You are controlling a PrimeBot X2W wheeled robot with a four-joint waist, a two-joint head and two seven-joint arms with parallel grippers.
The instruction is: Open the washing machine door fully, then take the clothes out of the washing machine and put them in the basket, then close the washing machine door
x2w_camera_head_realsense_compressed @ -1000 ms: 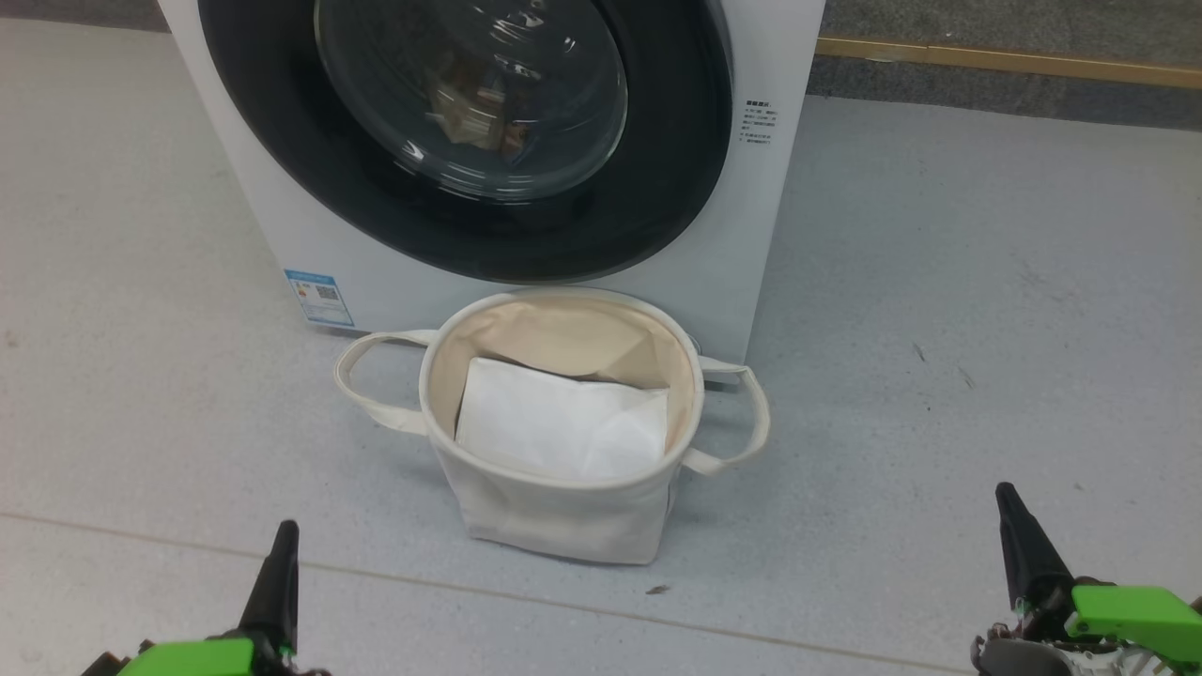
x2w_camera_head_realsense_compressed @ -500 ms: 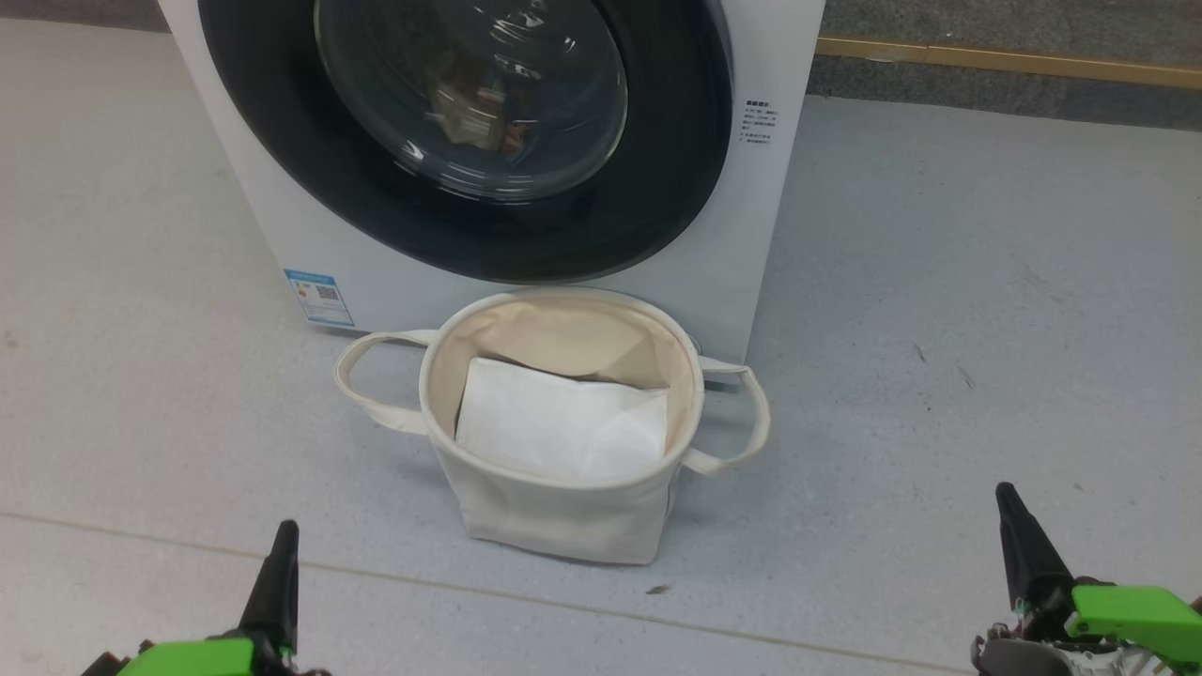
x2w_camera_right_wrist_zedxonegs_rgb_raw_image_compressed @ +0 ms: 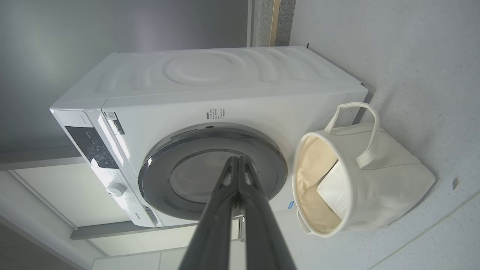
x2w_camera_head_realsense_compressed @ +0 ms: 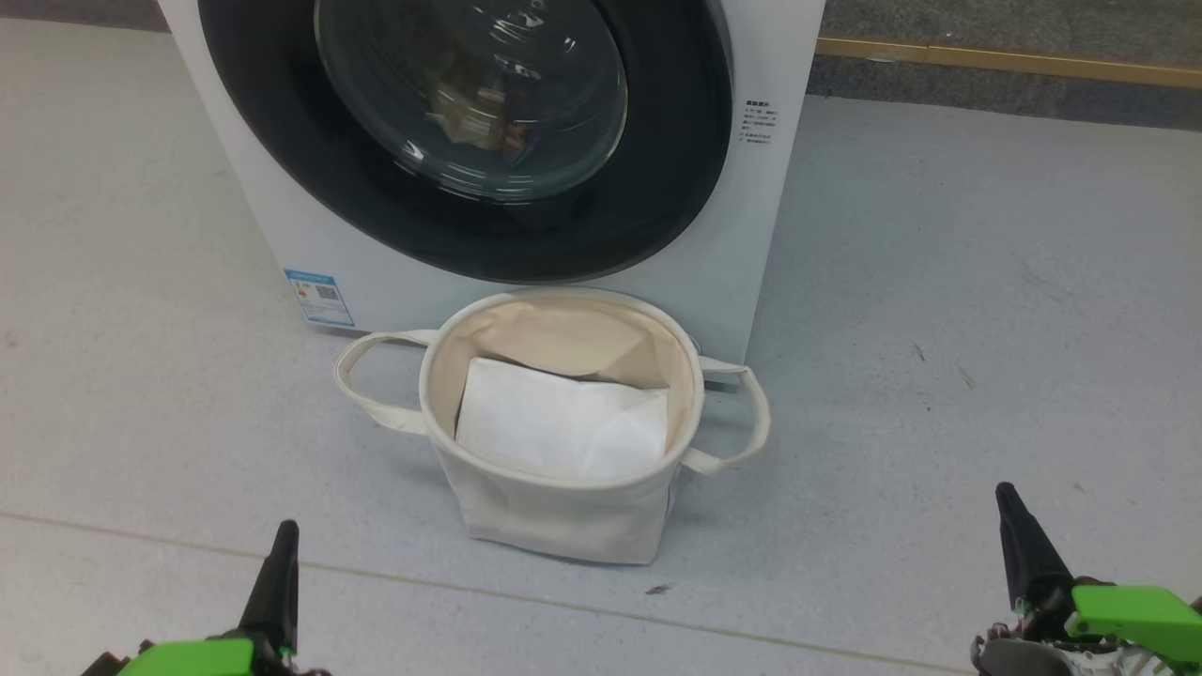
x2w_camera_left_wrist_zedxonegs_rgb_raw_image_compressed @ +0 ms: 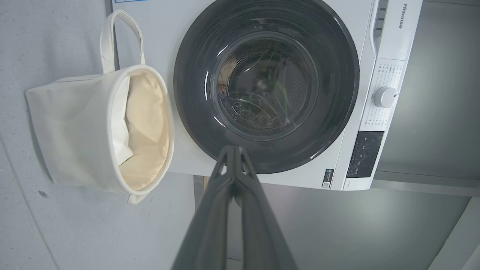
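Washing machine door [x2w_camera_head_realsense_compressed: 657, 178] closed on washing machine [x2w_camera_head_realsense_compressed: 775, 197], far centre; clothes [x2w_camera_head_realsense_compressed: 470, 103] inside, behind the glass. Basket [x2w_camera_head_realsense_compressed: 554, 516] on floor [x2w_camera_head_realsense_compressed: 939, 329] just in front, white sheet [x2w_camera_head_realsense_compressed: 559, 432] inside. Left jaws and right jaws pressed together, empty, near corners.

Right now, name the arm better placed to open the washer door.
Right, probably: the door's grip is on its right edge. The left claw sits below the closed washing machine door; the right claw lies out past the washing machine. Both are shut, empty.
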